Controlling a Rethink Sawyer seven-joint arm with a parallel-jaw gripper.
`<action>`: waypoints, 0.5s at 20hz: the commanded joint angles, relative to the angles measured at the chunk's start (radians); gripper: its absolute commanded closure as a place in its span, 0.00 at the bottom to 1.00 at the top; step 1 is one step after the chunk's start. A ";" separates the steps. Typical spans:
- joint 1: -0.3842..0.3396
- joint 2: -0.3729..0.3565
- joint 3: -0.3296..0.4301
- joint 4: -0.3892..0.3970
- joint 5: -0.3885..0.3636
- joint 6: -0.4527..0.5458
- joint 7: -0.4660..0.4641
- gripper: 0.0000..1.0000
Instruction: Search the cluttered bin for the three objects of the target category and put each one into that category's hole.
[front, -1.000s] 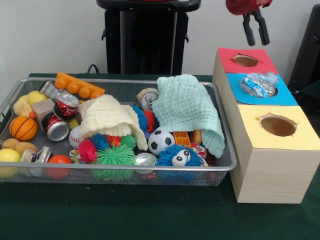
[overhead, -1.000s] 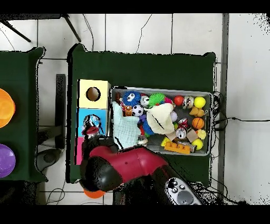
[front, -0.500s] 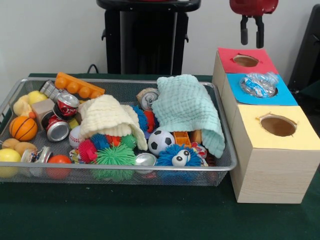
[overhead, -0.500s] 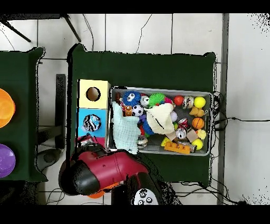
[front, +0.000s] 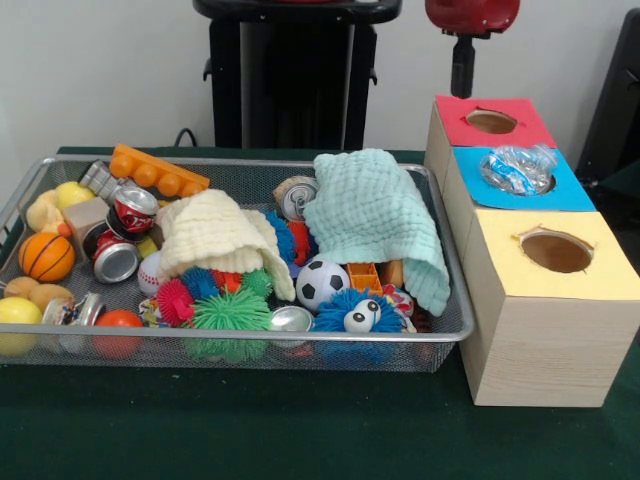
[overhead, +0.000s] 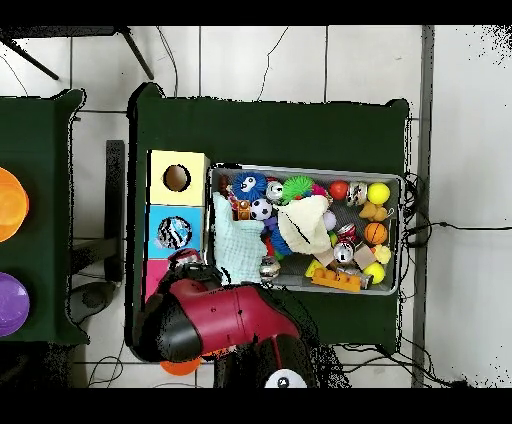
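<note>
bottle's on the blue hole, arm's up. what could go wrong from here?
1. The crushed plastic bottle sits in the mouth of the blue box rather than dropped through; it may stay jammed and not count as placed.
2. The green cloth and the yellow cloth cover part of the bin, so remaining targets may be hidden.
3. The hand hangs above the red box; it is empty, but whether it is open or closed is unclear.

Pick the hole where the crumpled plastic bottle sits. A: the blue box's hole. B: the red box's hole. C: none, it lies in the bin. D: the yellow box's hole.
A: the bottle sits in the hole of the blue box, while the red box and yellow box holes show nothing in them.
</note>
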 joint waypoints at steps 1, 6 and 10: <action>-0.015 0.039 -0.098 -0.063 -0.022 0.084 0.274 1.00; -0.104 0.040 -0.029 -0.021 0.000 0.046 0.224 1.00; -0.114 0.067 -0.033 -0.057 0.013 0.066 0.236 1.00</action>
